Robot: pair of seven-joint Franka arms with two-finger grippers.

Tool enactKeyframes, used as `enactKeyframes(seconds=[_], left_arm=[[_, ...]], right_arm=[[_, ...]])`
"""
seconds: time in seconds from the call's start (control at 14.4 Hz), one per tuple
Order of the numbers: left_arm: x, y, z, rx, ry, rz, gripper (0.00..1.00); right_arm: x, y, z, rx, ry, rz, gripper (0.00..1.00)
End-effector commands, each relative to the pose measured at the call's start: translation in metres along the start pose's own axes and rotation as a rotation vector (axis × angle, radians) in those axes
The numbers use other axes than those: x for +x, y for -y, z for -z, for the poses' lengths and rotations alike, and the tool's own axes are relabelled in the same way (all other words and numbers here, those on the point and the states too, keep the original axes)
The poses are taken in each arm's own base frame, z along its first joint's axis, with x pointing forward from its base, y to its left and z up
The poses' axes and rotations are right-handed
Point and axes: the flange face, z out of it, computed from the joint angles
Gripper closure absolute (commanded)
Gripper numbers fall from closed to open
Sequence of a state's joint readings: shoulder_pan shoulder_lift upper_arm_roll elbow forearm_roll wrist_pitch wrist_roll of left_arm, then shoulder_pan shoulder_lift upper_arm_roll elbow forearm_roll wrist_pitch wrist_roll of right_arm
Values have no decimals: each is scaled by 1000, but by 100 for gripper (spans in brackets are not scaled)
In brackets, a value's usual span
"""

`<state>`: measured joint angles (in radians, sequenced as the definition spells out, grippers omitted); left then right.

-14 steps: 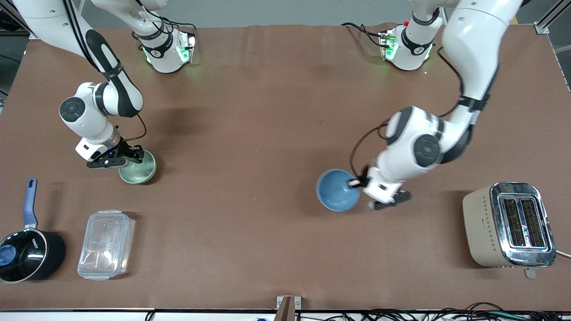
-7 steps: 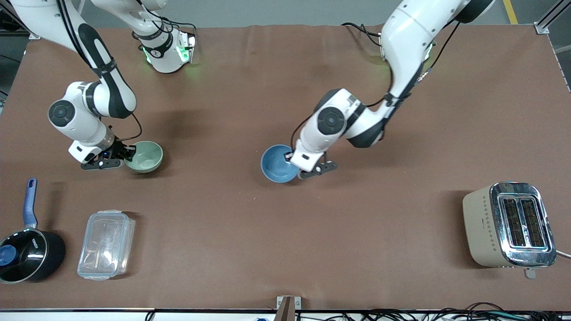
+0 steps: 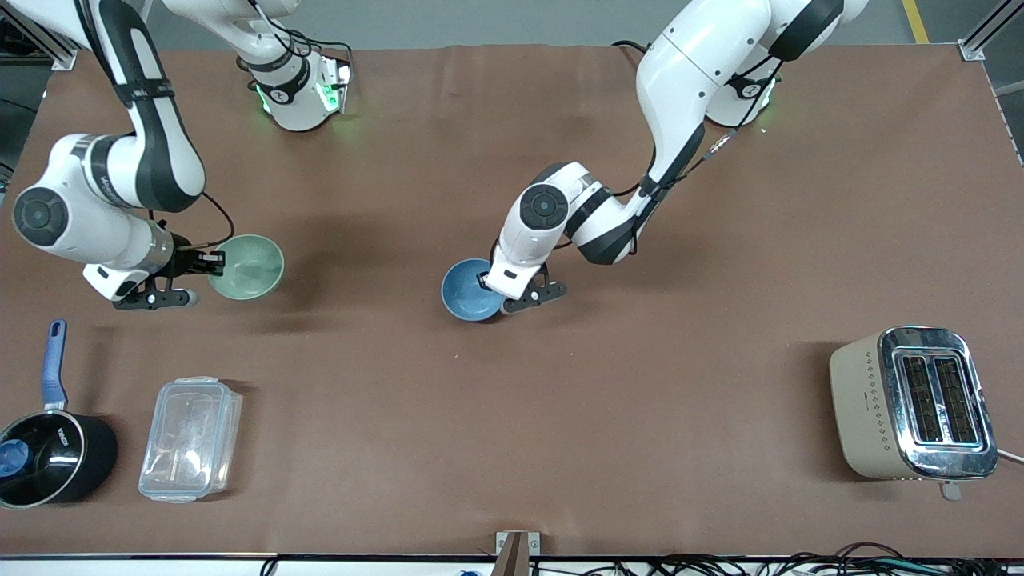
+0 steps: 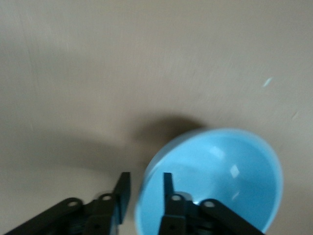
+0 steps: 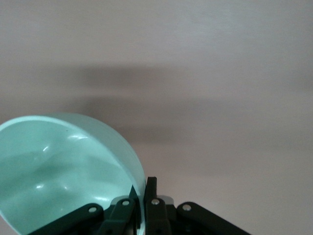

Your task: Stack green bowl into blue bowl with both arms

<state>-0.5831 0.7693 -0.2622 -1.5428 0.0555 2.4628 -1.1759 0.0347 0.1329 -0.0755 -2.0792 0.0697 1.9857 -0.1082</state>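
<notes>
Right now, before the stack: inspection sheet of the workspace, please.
Surface: brown table, nothing spilled.
Job's things: green bowl held by its rim, tilted, above the table; blue bowl standing near mid-table.
Clutter: saucepan and plastic box at the right arm's end; toaster at the left arm's end.
Grippers: right gripper shut on green bowl; left gripper astride blue bowl's rim.
Cables: bundle along the table's near edge.
Surroundings: grey floor and metal frame parts.
</notes>
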Motion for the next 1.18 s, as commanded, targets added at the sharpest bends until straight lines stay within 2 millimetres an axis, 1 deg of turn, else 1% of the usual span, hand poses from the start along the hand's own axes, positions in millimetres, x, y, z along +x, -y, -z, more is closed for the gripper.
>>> enactKeyframes(seconds=[0.0, 0.07, 0.14, 0.21, 0.28, 0.35, 0.42, 0.49, 0.62, 0.69, 0.76, 0.83, 0.9, 0.97, 1.04, 1.11], left_arm=[[57, -1, 77, -11, -132, 34, 0], [79, 2, 114, 12, -181, 35, 0], [100, 9, 147, 73, -228, 12, 0], [116, 19, 163, 143, -234, -23, 0], [135, 37, 194, 192, -221, -62, 0], [150, 54, 223, 216, -220, -89, 0], [161, 69, 255, 222, -227, -99, 0], [178, 93, 289, 236, -231, -100, 0], [196, 132, 337, 259, -193, -173, 0], [202, 151, 360, 272, -171, -222, 0], [210, 177, 384, 281, -139, -251, 0], [219, 202, 402, 268, -102, -254, 0], [224, 221, 420, 245, -84, -277, 0], [226, 236, 433, 243, -77, -306, 0], [225, 247, 442, 247, -72, -339, 0], [223, 265, 453, 252, -69, -378, 0]], right_arm=[[11, 61, 32, 46, 16, -88, 100], [12, 89, 31, 65, 17, -126, 100], [12, 122, 29, 105, 19, -164, 100], [13, 156, 28, 127, 15, -197, 100], [16, 183, 22, 130, 17, -235, 100], [18, 212, 16, 134, 15, -263, 100], [20, 244, 4, 142, 4, -301, 100], [21, 270, -10, 153, -11, -337, 100], [17, 318, -40, 170, -39, -378, 100], [14, 337, -52, 176, -50, -388, 100], [11, 348, -58, 181, -59, -391, 100], [8, 357, -64, 179, -55, -395, 100], [3, 366, -70, 167, -51, -385, 100], [2, 367, -76, 163, -48, -383, 100], [1, 370, -82, 165, -52, -379, 100], [-4, 378, -87, 163, -50, -368, 100]])
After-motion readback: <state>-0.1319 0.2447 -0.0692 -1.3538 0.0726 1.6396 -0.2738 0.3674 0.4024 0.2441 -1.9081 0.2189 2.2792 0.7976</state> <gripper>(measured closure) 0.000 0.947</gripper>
